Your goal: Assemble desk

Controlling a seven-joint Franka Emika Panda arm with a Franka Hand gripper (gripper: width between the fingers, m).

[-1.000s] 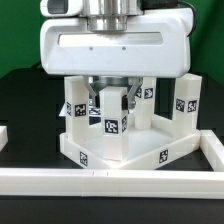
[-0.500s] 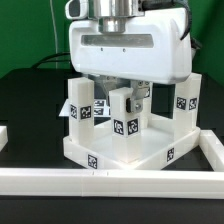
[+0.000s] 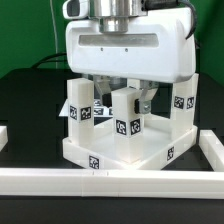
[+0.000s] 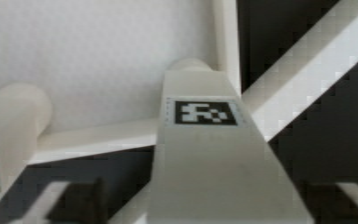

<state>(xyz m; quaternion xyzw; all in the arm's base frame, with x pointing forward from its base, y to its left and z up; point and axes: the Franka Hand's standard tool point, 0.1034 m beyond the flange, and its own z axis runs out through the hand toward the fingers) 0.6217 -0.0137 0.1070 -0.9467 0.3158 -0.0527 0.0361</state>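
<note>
Light is bright and even from overhead, bleaching the white plastic so edges merge. Below the jaws, the desk top (image 3: 120, 150) shows soft shadows between its upright legs. The dark table (image 3: 25, 100) swallows detail. The wrist view is soft and blurred; the nearest leg (image 4: 202, 150) looms distorted.

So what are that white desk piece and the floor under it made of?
The desk top and its legs look like matte white plastic: uniform colour, crisp moulded edges, tags stuck on. The table looks covered in dull black material, perhaps cloth; hard to tell.
</note>
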